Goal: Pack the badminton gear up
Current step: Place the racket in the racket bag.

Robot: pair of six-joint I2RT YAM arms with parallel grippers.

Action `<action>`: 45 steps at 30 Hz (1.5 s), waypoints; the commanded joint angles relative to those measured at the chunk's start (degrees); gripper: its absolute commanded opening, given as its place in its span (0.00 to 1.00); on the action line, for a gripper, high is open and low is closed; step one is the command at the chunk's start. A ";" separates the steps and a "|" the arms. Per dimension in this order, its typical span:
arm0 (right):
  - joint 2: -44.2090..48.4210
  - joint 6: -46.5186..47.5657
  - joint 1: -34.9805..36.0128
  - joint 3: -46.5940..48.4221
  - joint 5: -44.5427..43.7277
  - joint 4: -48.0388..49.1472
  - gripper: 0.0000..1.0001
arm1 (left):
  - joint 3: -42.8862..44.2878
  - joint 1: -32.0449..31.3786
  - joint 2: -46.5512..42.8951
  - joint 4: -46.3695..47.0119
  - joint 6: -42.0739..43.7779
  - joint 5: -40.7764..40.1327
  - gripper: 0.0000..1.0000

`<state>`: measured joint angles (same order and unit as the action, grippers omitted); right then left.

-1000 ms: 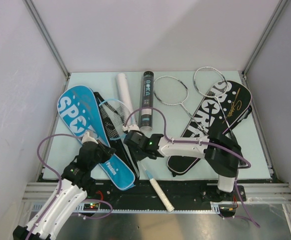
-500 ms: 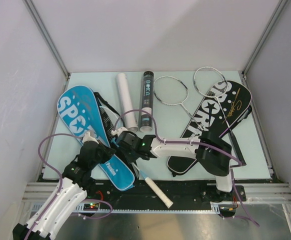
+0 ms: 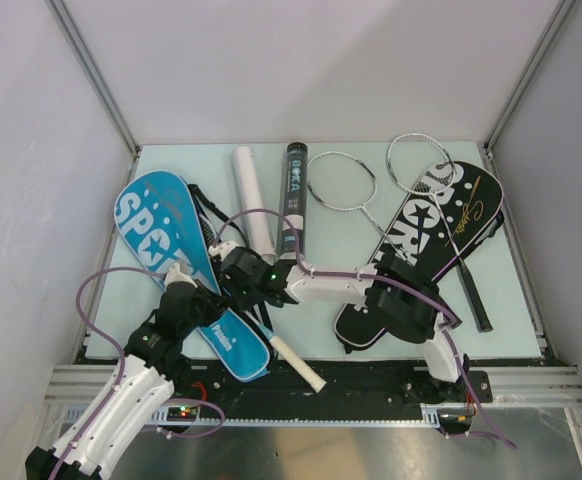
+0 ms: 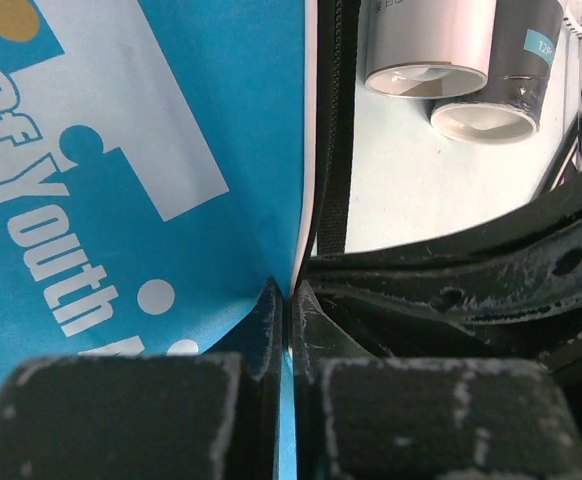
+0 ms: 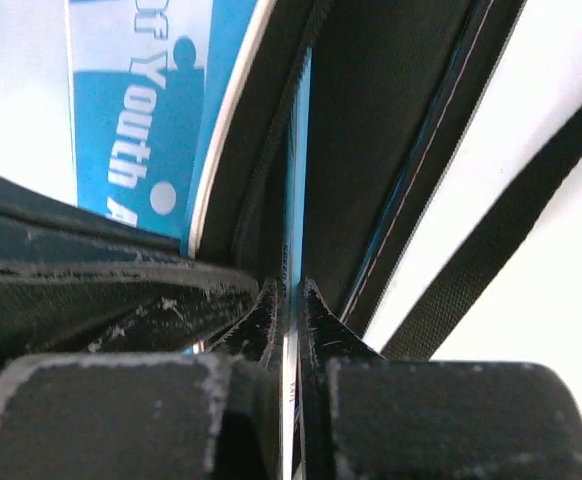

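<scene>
Pinching tight on a thin strip of the light blue racket (image 5: pixel 297 150), the right fingers (image 5: pixel 321 320) had moved left since a second ago. They had carried the racket deeper into the blue cover (image 3: pixel 161 225), and its white handle (image 3: pixel 296 364) lay closer to that cover. The left fingers (image 4: pixel 266 325) were clamped on the cover's edge. Beyond, the white tube (image 3: pixel 251 200) and black tube (image 3: pixel 293 195) lay together on the bench (image 3: pixel 201 165).
</scene>
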<state>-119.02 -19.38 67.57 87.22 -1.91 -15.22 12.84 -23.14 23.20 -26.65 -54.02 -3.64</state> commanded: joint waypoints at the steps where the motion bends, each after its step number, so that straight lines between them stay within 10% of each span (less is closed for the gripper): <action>1: -1.32 -0.44 -0.67 5.02 0.02 9.93 0.00 | -0.07 0.01 -0.13 2.60 -1.17 1.08 0.00; 12: 8.99 -2.53 -5.34 -3.81 9.04 7.57 0.61 | 0.00 -0.05 0.21 2.71 -2.79 -1.20 0.00; 30: 27.94 -3.96 0.39 -34.03 15.50 3.17 0.71 | 0.99 -0.06 0.21 2.62 -2.14 -0.82 0.00; 37: 24.89 -5.92 4.53 -35.79 9.33 3.87 0.66 | 0.77 0.00 -0.04 2.64 -2.48 -0.72 0.00; 45: 27.24 -6.19 5.87 -35.76 2.27 6.65 0.14 | 0.96 0.01 -0.13 2.63 -2.67 0.22 0.00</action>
<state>-94.24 -25.89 73.32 51.20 5.72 -12.82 12.80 -23.14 23.57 -26.09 -55.55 -4.10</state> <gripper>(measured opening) 0.265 0.015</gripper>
